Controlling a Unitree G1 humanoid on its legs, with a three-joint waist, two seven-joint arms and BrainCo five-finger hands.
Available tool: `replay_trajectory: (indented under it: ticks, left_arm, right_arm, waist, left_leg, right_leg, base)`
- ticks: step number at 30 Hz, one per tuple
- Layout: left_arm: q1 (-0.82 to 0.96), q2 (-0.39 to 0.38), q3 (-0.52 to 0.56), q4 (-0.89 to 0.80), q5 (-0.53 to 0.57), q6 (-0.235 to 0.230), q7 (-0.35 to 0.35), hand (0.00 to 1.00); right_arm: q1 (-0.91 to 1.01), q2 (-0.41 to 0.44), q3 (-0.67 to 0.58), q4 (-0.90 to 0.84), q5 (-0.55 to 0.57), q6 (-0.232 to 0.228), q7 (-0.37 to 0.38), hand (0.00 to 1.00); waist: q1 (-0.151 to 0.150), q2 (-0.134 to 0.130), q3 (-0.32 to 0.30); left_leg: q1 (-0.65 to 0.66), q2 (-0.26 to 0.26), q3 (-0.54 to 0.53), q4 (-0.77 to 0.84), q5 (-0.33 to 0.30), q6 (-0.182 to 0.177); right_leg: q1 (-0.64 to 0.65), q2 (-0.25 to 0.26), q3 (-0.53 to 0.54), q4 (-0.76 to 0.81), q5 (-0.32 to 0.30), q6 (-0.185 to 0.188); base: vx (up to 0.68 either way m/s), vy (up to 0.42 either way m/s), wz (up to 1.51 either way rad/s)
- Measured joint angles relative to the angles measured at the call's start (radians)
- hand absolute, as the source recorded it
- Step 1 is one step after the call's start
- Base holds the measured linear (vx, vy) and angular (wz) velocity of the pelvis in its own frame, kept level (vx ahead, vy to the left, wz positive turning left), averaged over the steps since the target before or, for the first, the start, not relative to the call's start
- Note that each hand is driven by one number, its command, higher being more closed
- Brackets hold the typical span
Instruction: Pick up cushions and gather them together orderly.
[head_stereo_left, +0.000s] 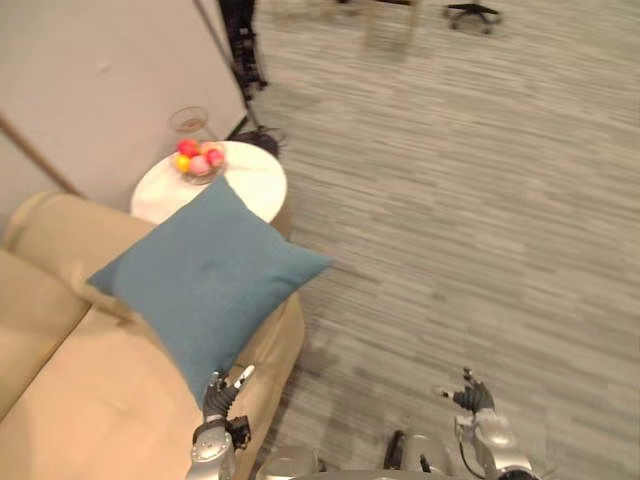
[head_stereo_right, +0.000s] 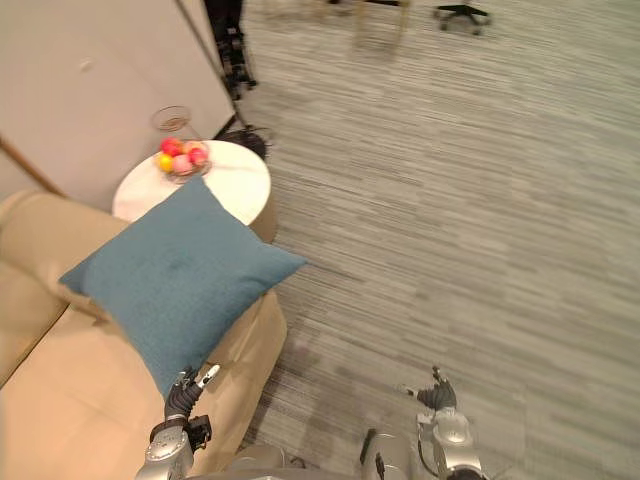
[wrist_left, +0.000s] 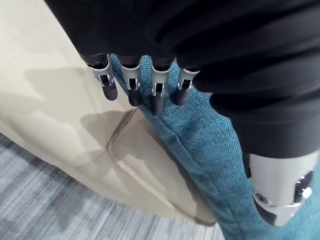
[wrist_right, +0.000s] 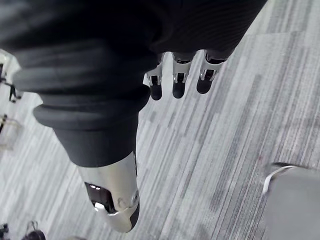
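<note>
Where the tan sofa (head_stereo_left: 90, 400) ends, a big blue cushion (head_stereo_left: 205, 275) lies on top of it, turned like a diamond; one corner sticks out past the sofa's side, above the grey striped floor (head_stereo_left: 450, 200); another corner points down at the robot.

The left hand (head_stereo_left: 220, 395) is right at that near corner; in the left wrist view its fingers (wrist_left: 132, 87) are straight and a little apart, wide and not curled round anything; the thumb (wrist_left: 280, 200) stands off to one side, next to the blue cloth; the cushion's edge runs just past the fingertips, with the sofa's seam beside it; the hand may be touching the cushion, but I cannot be sure.

The right hand (head_stereo_left: 475, 400) hangs over the floor, well apart from the sofa; its fingers (wrist_right: 177, 82) are straight and loose, and they hold nothing.

A small round white desk (head_stereo_left: 255, 185) stands just beside the sofa's end, behind the cushion; on it sits a wire bowl of fruit (head_stereo_left: 198, 162), red, yellow and pink.
</note>
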Motion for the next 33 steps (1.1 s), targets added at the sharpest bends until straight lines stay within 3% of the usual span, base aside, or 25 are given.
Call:
replay_trajectory:
  ticks: [1,2,3,5,6,8,9,11,12,13,15,18,20,21,22,23,24,25,26,28,30,31,33]
  left_arm:
    - [-0.003,0.006,0.0,0.0,0.0,-0.001,0.007,0.0]
    - [-0.004,0.006,0.0,0.009,0.001,-0.001,0.007,0.0]
    - [-0.012,-0.029,-0.004,0.025,0.001,-0.003,0.004,0.0]
    - [0.004,-0.045,-0.001,0.025,-0.001,-0.003,0.006,0.0]
    - [0.001,-0.054,-0.004,0.027,-0.001,-0.002,0.003,0.0]
    - [-0.012,-0.057,-0.005,0.026,-0.002,-0.003,0.003,0.0]
    - [-0.012,-0.049,-0.017,0.026,-0.002,-0.004,0.003,0.0]
    - [-0.012,-0.037,-0.039,0.027,-0.002,-0.005,0.003,0.0]
    - [-0.015,-0.029,-0.054,0.027,-0.002,-0.007,0.002,0.0]
    - [-0.016,-0.012,-0.06,0.027,-0.002,-0.008,0.002,0.0]
    - [-0.013,0.02,-0.059,0.03,-0.001,-0.007,0.002,0.0]
    - [0.006,0.052,-0.06,0.046,0.001,-0.001,0.001,0.0]
    - [0.014,0.053,-0.063,0.059,0.007,-0.001,-0.001,0.0]
    - [0.017,0.055,-0.086,0.076,0.014,-0.001,-0.012,0.0]
    - [0.017,0.057,-0.097,0.078,0.017,0.0,-0.019,0.0]
    - [0.019,0.064,-0.114,0.079,0.024,0.0,-0.02,0.0]
    - [0.016,0.077,-0.126,0.086,0.034,0.0,-0.021,0.0]
    - [0.015,0.081,-0.124,0.087,0.037,0.001,-0.02,0.0]
    - [0.016,0.089,-0.118,0.088,0.04,0.001,-0.02,0.0]
    - [0.007,0.101,-0.118,0.088,0.044,0.001,-0.02,0.0]
    - [-0.007,0.115,-0.119,0.089,0.046,-0.001,-0.02,0.0]
    - [-0.023,0.123,-0.118,0.095,0.048,-0.002,-0.02,0.0]
    - [-0.04,0.119,-0.117,0.096,0.048,-0.004,-0.02,0.0]
  right_arm:
    - [0.021,0.006,0.0,0.0,0.0,0.0,0.0,0.0]
    - [0.035,0.008,-0.003,0.0,0.003,0.001,-0.001,0.0]
    - [0.038,0.007,-0.022,-0.001,0.009,0.01,-0.002,0.0]
    - [0.02,0.01,-0.032,-0.024,0.01,0.007,-0.003,0.0]
    - [0.013,0.011,-0.032,-0.044,0.014,0.002,-0.004,0.0]
    - [0.018,0.011,-0.033,-0.048,0.019,-0.006,-0.004,0.0]
    - [0.007,0.012,-0.033,-0.048,0.03,-0.009,-0.004,0.0]
    - [-0.015,0.007,-0.033,-0.051,0.05,-0.014,-0.005,0.0]
    - [-0.021,-0.003,-0.039,-0.048,0.057,-0.013,-0.005,0.0]
    - [-0.021,0.006,-0.04,-0.044,0.056,-0.011,-0.003,0.0]
    - [-0.032,0.036,-0.036,-0.044,0.056,-0.011,-0.003,0.0]
    - [-0.031,0.047,-0.038,-0.034,0.056,-0.01,-0.003,0.0]
    - [-0.025,0.041,-0.039,-0.033,0.054,-0.01,-0.003,0.0]
    - [-0.026,0.032,-0.041,-0.03,0.049,-0.009,-0.003,0.0]
    - [-0.024,0.03,-0.041,-0.03,0.047,-0.008,-0.003,0.0]
    - [-0.019,0.031,-0.041,-0.031,0.046,-0.008,-0.003,0.0]
    - [-0.007,0.033,-0.04,-0.033,0.046,-0.008,-0.003,0.0]
    - [0.0,0.033,-0.04,-0.034,0.046,-0.007,-0.003,0.0]
    - [0.006,0.031,-0.04,-0.037,0.047,-0.007,-0.004,0.0]
    - [0.006,0.019,-0.041,-0.053,0.047,-0.007,-0.004,0.0]
    - [0.01,0.01,-0.067,-0.075,0.047,-0.008,-0.005,0.0]
    - [0.028,0.002,-0.094,-0.108,0.047,-0.01,-0.007,0.0]
    - [0.046,-0.033,-0.116,-0.132,0.046,-0.009,-0.009,0.0]
  waist:
    - [0.0,-0.023,-0.005]
    - [-0.007,-0.028,-0.003]
    - [0.003,0.007,-0.017]
    - [0.002,0.01,-0.02]
    - [-0.002,0.009,-0.019]
    - [0.001,-0.008,-0.01]
    - [0.003,-0.017,-0.014]
    - [0.0,-0.022,-0.017]
    - [-0.001,-0.01,-0.024]
    - [0.0,-0.02,-0.031]
    - [0.003,-0.048,-0.029]
    - [0.0,-0.058,-0.03]
    - [-0.005,-0.056,-0.031]
    - [-0.013,-0.05,-0.03]
    - [-0.025,-0.051,-0.031]
    - [-0.051,-0.062,-0.028]
    - [-0.071,-0.076,-0.025]
    - [-0.072,-0.078,-0.023]
    - [-0.078,-0.084,-0.02]
    - [-0.089,-0.089,-0.022]
    - [-0.111,-0.091,-0.025]
    - [-0.118,-0.114,-0.028]
    - [-0.115,-0.075,-0.031]
  left_leg:
    - [-0.003,-0.007,-0.04,0.023,-0.028,-0.045]
    - [-0.004,-0.008,-0.075,0.041,-0.049,-0.076]
    - [-0.018,0.033,-0.109,0.065,-0.048,-0.11]
    - [-0.037,0.072,-0.082,0.073,-0.013,-0.171]
    - [-0.072,0.107,0.008,0.096,0.033,-0.211]
    - [-0.114,0.17,0.206,0.161,0.06,-0.187]
    - [-0.135,0.211,0.385,0.167,0.037,-0.148]
    - [-0.162,0.223,0.566,0.093,0.038,-0.13]
    - [-0.179,0.241,0.692,0.021,0.118,-0.089]
    - [-0.181,0.227,0.736,0.007,0.119,-0.078]
    - [-0.2,0.199,0.729,-0.004,0.126,-0.067]
    - [-0.172,0.158,0.7,-0.01,0.124,-0.061]
    - [-0.124,0.125,0.699,-0.057,0.102,-0.037]
    - [-0.107,0.11,0.686,-0.085,0.076,-0.03]
    - [-0.095,0.096,0.677,-0.096,0.069,-0.03]
    - [-0.074,0.069,0.649,-0.103,0.063,-0.021]
    - [-0.057,0.061,0.63,-0.096,0.055,-0.015]
    - [-0.054,0.062,0.624,-0.091,0.053,-0.011]
    - [-0.046,0.068,0.617,-0.085,0.056,-0.011]
    - [-0.036,0.082,0.598,-0.083,0.056,-0.018]
    - [-0.033,0.086,0.573,-0.085,0.061,-0.041]
    - [-0.027,0.072,0.545,-0.081,0.057,-0.058]
    - [-0.019,0.093,0.533,-0.099,0.065,-0.081]
  right_leg:
    - [0.009,-0.006,0.058,-0.108,0.11,0.023]
    - [0.022,-0.018,0.06,-0.097,0.185,0.032]
    - [0.032,-0.003,-0.014,-0.046,0.149,-0.001]
    - [0.05,-0.018,-0.096,-0.017,0.102,-0.026]
    - [0.09,-0.034,-0.17,-0.037,0.093,-0.039]
    - [0.185,-0.043,-0.249,-0.107,0.088,-0.048]
    - [0.234,-0.057,-0.303,-0.149,0.088,-0.048]
    - [0.251,-0.089,-0.368,-0.159,0.088,-0.046]
    - [0.259,-0.094,-0.418,-0.167,0.086,-0.028]
    - [0.264,-0.111,-0.449,-0.176,0.085,-0.014]
    - [0.274,-0.123,-0.482,-0.197,0.086,-0.01]
    - [0.309,-0.159,-0.483,-0.169,0.077,0.003]
    - [0.293,-0.205,-0.477,-0.053,0.055,0.035]
    - [0.246,-0.247,-0.449,0.093,0.049,0.042]
    - [0.212,-0.275,-0.427,0.181,0.053,0.038]
    - [0.137,-0.317,-0.345,0.35,0.078,-0.001]
    - [0.078,-0.298,-0.24,0.455,0.058,-0.009]
    - [0.054,-0.273,-0.2,0.48,0.02,-0.008]
    - [0.025,-0.225,-0.151,0.476,-0.035,-0.007]
    - [-0.007,-0.134,-0.13,0.348,-0.072,-0.006]
    - [0.004,-0.048,-0.063,0.143,-0.036,-0.013]
    - [0.01,-0.032,-0.041,0.076,0.038,-0.065]
    - [0.022,-0.01,-0.047,0.054,0.041,-0.069]
  base:
    - [0.25,-0.239,1.43]
    - [0.39,-0.402,1.71]
    - [0.37,-0.396,1.45]
    - [0.34,-0.374,1.29]
    - [0.28,-0.345,1.63]
    - [0.19,-0.204,1.65]
    - [0.13,-0.068,1.39]
    - [0.09,0.023,1.24]
    - [0.07,0.103,1.16]
    - [0.08,0.121,1.09]
    - [0.07,0.122,0.7]
    - [0.06,0.093,0.37]
    - [0.01,0.139,0.19]
    - [-0.04,0.132,0.23]
    - [-0.02,0.105,0.47]
    - [0.09,0.05,0.6]
    - [0.11,0.031,0.59]
    - [0.13,-0.028,0.46]
    - [0.11,-0.067,0.34]
    - [0.13,-0.094,0.27]
    - [0.16,-0.124,0.43]
    - [0.21,-0.149,0.54]
    - [0.22,-0.152,0.06]
